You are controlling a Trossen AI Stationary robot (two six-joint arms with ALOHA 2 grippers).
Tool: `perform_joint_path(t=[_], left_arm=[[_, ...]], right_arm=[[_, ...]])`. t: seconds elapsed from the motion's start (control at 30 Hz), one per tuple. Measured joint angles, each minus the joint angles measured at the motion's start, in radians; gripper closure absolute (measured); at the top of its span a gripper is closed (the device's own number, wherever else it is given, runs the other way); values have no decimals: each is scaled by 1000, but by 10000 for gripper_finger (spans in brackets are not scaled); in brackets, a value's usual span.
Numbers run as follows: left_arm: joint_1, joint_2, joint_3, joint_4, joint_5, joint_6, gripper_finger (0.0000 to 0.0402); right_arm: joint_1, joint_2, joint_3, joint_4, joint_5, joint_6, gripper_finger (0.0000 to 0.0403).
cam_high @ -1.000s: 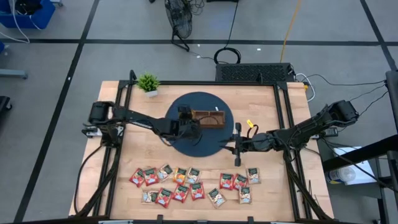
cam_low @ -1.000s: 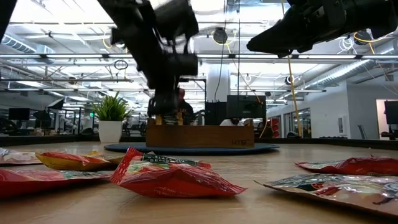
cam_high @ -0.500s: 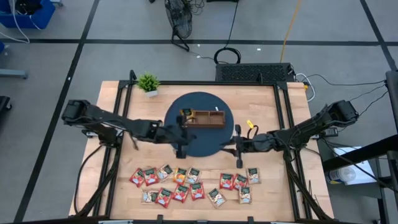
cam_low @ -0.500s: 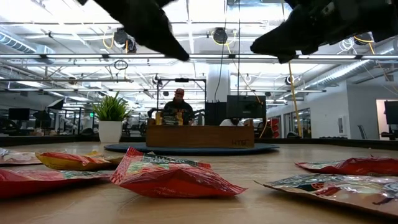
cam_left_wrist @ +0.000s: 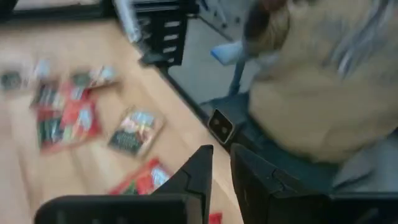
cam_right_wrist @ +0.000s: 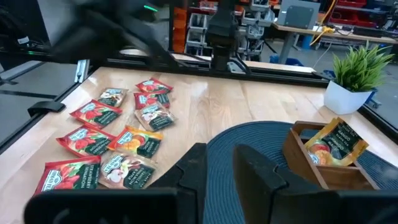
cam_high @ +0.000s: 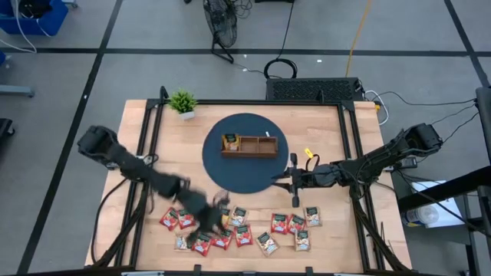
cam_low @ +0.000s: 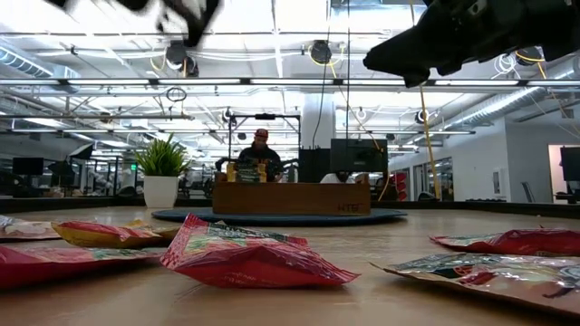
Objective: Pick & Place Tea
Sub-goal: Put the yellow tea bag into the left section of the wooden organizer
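High view: barely begun, one orange sachet (cam_high: 229,141) in the wooden tray (cam_high: 249,146), other sachets (cam_high: 238,228) spread on the surface (cam_high: 322,126); left gripper (cam_high: 217,217) above them, narrowly parted, empty; right gripper (cam_high: 281,181) likewise, idle beside the mat (cam_high: 245,165)

Both arms are dark, slim and jointed, each rising from a black base beside the counter (cam_high: 330,230). Black cables trail from the bases. Each gripper has two flat, dark, blunt-tipped fingers.
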Motion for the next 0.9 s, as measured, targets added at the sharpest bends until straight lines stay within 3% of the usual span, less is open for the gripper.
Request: perform_joint_path(t=[0.1,0.17,0.23,0.33,0.47,0.7,0.9], left_arm=[[-119,72,184,-301,-297,88,351],[-163,130,316,-574,-506,8,357],[-178,212,440,-768,-606,-98,358],[-184,325,570,-1016,-634,-230,346],[-172,440,645,-1173,-617,-337,306],[-145,527,641,-1196,-563,-321,237],[-122,545,641,-1185,-551,-330,221]], right_arm=[[0,0,0,4,0,4,339],[1,0,0,19,0,8,339],[7,0,0,19,0,9,339],[22,0,0,20,0,8,339],[43,0,0,18,0,3,339],[82,0,0,19,0,2,339],[106,0,0,35,0,1,339]])
